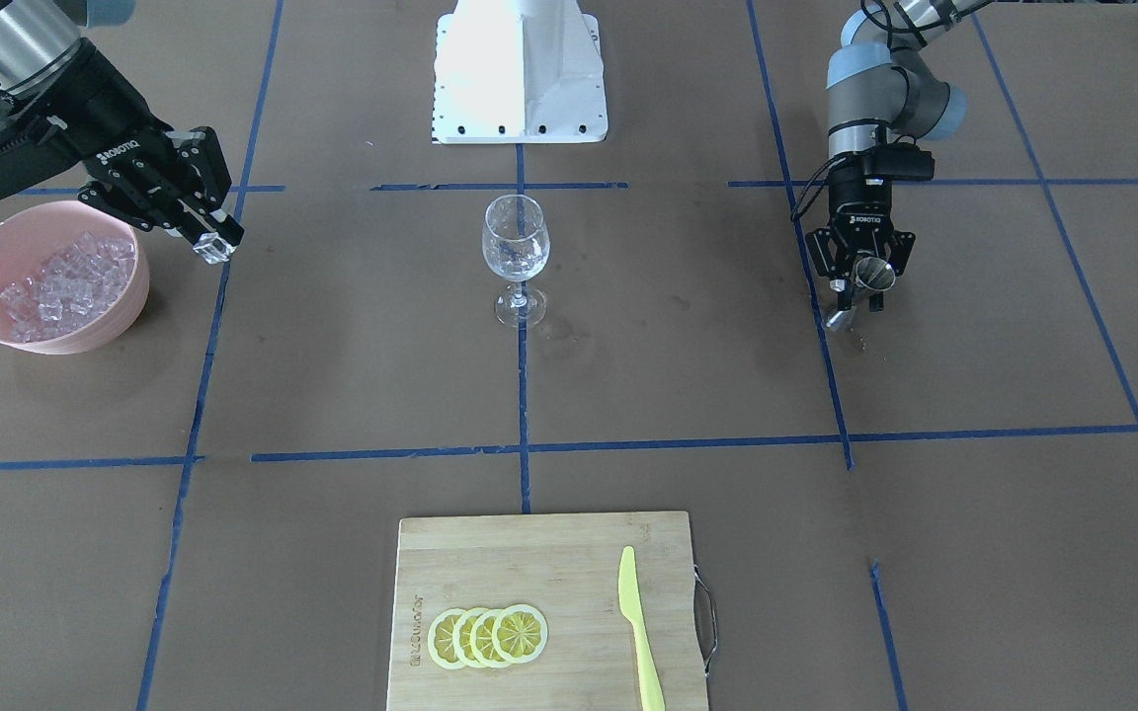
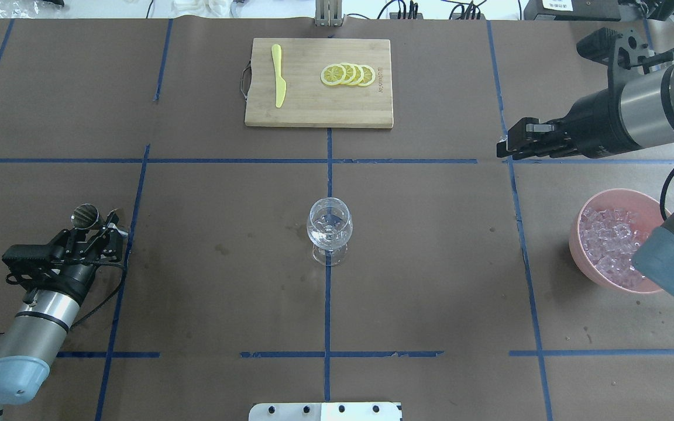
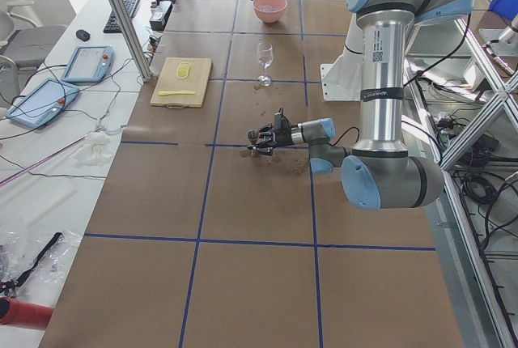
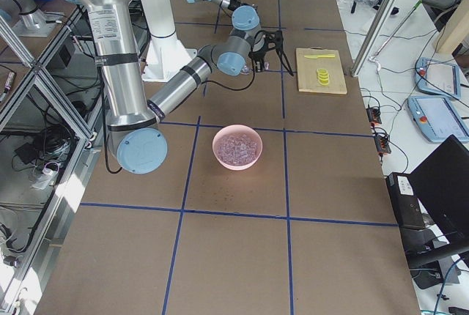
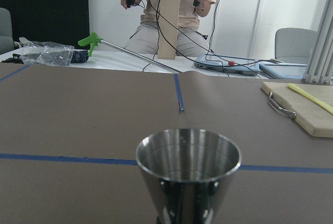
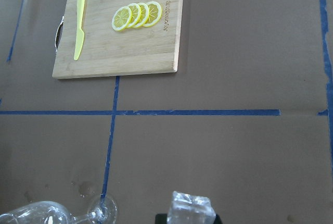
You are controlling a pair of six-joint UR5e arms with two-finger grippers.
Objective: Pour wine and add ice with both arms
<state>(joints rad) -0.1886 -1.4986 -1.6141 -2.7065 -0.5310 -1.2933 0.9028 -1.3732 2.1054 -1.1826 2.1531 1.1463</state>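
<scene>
An upright clear wine glass (image 1: 516, 252) stands at the table's middle; it also shows in the overhead view (image 2: 329, 225). My right gripper (image 1: 208, 237) is shut on one clear ice cube (image 1: 213, 247), held in the air beside a pink bowl (image 1: 110, 331) full of ice (image 1: 65, 281). The cube shows at the bottom of the right wrist view (image 6: 191, 211). My left gripper (image 1: 860, 291) is opening around a steel jigger (image 1: 870, 276), low over the table and well apart from the glass. The left wrist view shows the jigger (image 5: 188, 166) upright; I cannot tell what it contains.
A bamboo cutting board (image 1: 490, 553) lies at the operators' side with several lemon slices (image 1: 488, 635) and a yellow plastic knife (image 1: 638, 632). The white robot base (image 1: 520, 69) stands behind the glass. Blue tape lines grid the brown table.
</scene>
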